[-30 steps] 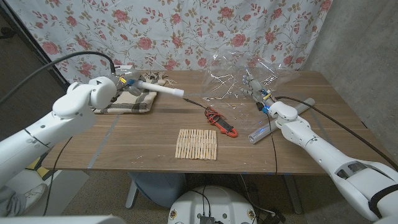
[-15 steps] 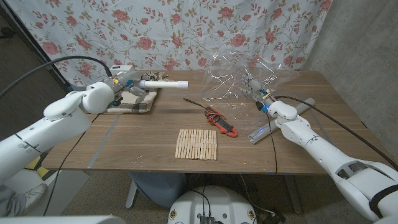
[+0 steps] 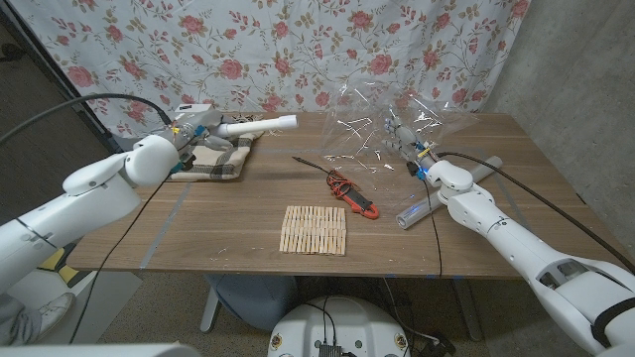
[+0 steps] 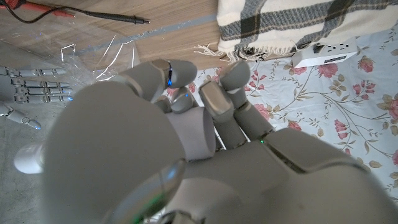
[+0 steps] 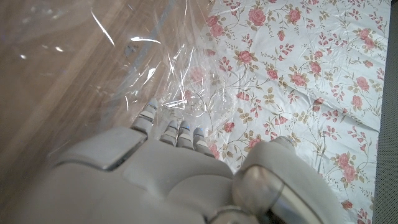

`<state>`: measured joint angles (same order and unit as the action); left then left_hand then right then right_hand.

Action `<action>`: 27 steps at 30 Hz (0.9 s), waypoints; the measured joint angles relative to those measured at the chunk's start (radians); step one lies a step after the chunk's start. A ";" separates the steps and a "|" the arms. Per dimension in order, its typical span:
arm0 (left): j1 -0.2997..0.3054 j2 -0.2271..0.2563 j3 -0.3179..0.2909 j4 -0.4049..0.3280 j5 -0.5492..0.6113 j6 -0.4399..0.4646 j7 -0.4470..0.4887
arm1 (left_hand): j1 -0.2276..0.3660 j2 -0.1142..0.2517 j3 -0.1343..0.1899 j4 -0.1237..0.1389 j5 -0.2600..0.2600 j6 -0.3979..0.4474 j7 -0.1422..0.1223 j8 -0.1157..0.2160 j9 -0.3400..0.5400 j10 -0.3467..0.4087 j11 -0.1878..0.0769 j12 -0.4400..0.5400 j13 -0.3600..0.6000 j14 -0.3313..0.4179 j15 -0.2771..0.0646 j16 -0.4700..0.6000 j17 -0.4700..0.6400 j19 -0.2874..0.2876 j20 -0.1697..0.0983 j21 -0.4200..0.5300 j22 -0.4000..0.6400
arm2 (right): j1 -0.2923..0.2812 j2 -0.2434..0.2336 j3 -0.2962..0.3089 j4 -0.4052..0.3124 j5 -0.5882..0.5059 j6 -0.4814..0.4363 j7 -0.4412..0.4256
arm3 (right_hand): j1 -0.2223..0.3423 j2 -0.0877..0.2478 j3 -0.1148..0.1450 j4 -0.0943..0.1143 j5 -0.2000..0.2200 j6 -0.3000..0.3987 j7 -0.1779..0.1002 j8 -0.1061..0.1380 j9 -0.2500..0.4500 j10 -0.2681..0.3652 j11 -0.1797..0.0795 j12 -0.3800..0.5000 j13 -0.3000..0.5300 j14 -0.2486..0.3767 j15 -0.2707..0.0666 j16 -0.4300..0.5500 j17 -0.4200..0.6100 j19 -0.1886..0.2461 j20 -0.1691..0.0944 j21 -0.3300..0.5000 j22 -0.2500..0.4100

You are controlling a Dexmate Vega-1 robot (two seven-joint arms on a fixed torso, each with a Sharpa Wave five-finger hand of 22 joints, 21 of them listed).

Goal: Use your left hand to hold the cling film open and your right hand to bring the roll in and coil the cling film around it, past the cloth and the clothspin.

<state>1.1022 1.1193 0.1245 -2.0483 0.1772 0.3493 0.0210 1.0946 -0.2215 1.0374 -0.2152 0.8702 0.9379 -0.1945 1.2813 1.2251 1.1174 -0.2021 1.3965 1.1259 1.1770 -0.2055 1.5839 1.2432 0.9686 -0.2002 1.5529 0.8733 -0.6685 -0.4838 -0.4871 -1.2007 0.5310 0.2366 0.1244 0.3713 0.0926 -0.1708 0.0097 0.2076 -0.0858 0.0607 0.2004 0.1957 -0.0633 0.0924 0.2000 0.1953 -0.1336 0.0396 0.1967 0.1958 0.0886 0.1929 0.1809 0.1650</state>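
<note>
The left hand grips a white roll at one end, fingers wrapped around the tube, as the left wrist view confirms. The roll is held clear of the table, above the plaid cloth that lies directly beneath the hand. Note that the pictures reverse the task's assignment: the left hand carries the roll and the right hand reaches into the cling film.

The right hand is raised with its fingers open against the film, lifting the sheet off the table so that it stands open as a loose, crinkled canopy towards the other hand. This probably presents a free edge for the roll to meet. In the right wrist view the fingers press into the transparent sheet.

The roll's long axis is close to horizontal and runs across the table. Its free end points away from the left hand, towards the film and the right hand; roll and film are well apart.

Between the two hands, lower on the table, lie a red clamp meter with its probe lead, and a row of wooden clothespins. A clear tube lies just beside the right forearm.
</note>
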 measured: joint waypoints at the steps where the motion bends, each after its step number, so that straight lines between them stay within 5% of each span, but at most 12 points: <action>1: 0.000 0.000 0.000 0.000 -0.003 -0.001 0.006 | 0.000 0.000 0.000 0.000 0.000 0.000 0.000 0.000 0.000 0.000 0.000 0.000 0.000 0.000 0.000 0.000 0.000 0.000 0.000 0.000 0.000 | 0.000 0.000 0.000 0.000 0.000 0.000 0.000 | 0.000 0.000 0.000 0.000 0.000 0.000 0.000 0.000 0.000 0.000 0.000 0.000 0.000 0.000 0.000 0.000 0.000 0.000 0.000 0.000 0.000; 27: 0.038 0.051 0.053 0.016 0.108 -0.065 0.211 | -0.004 -0.004 0.031 -0.003 0.027 0.011 0.000 0.000 0.000 0.014 0.000 -0.001 -0.001 0.013 0.002 0.000 0.005 0.012 -0.002 -0.004 -0.026 | -0.038 -0.026 -0.012 -0.135 -0.022 -0.042 -0.044 | 0.005 0.005 0.003 -0.003 0.000 0.000 0.000 0.000 0.000 0.000 0.000 0.000 0.000 0.000 0.000 0.000 0.000 0.000 0.000 0.000 0.000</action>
<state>1.1400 1.1702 0.1777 -2.0318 0.2849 0.2840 0.2324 1.0908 -0.2253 1.0683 -0.2185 0.8972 0.9487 -0.1948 1.2813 1.2251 1.1313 -0.2020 1.3950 1.1252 1.1900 -0.2036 1.5838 1.2479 0.9810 -0.2018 1.5490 0.8471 -0.7063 -0.5101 -0.4988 -1.3357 0.5087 0.1944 0.0804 0.3766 0.0979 -0.1678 0.0068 0.2077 -0.0858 0.0607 0.2004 0.1958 -0.0633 0.0924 0.2000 0.1953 -0.1336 0.0396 0.1967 0.1958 0.0886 0.1929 0.1809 0.1650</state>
